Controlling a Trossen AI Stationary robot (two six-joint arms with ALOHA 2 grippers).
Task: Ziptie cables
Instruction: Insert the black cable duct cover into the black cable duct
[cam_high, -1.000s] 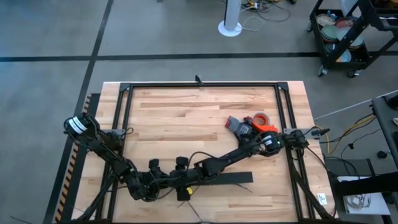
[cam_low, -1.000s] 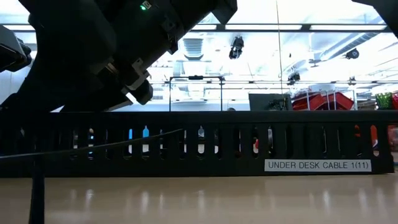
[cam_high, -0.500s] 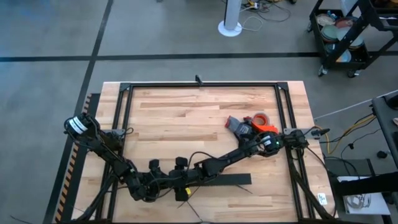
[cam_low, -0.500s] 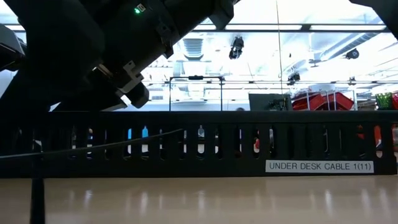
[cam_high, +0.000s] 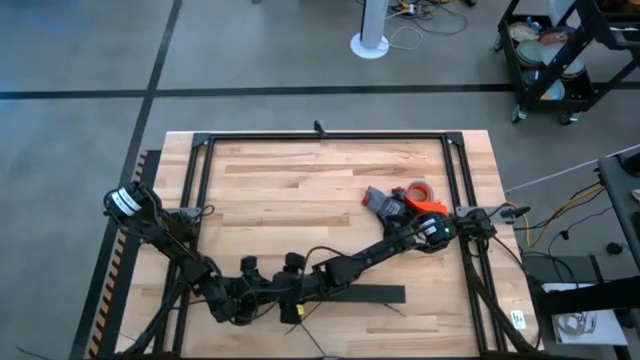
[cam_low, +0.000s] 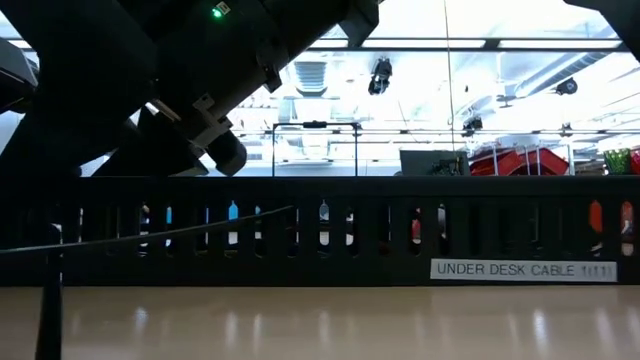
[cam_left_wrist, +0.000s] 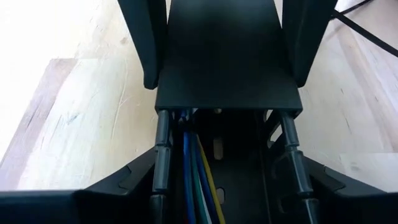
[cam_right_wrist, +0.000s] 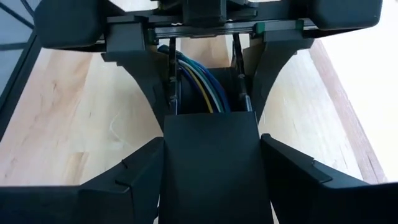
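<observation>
Black duct (cam_high: 365, 294) a touch further left than before, both grippers (cam_high: 285, 291) clamped on its left end

Both claws (cam_high: 272, 297) low, facing, near front edge.

A long black slotted duct (cam_high: 355, 294) lies flat on the wooden table (cam_high: 300, 180) near its front edge, running along that edge; in the low view its comb-toothed wall (cam_low: 330, 230) spans the whole width and bears a white label (cam_low: 523, 270) reading "UNDER DESK CABLE 1(11)". Toward the table's right edge sit an orange-and-red tape roll (cam_high: 422, 193) and, just beside it, a small grey object (cam_high: 381, 200). A black frame (cam_high: 320, 137) runs along the table's back edge and down both sides.
</observation>
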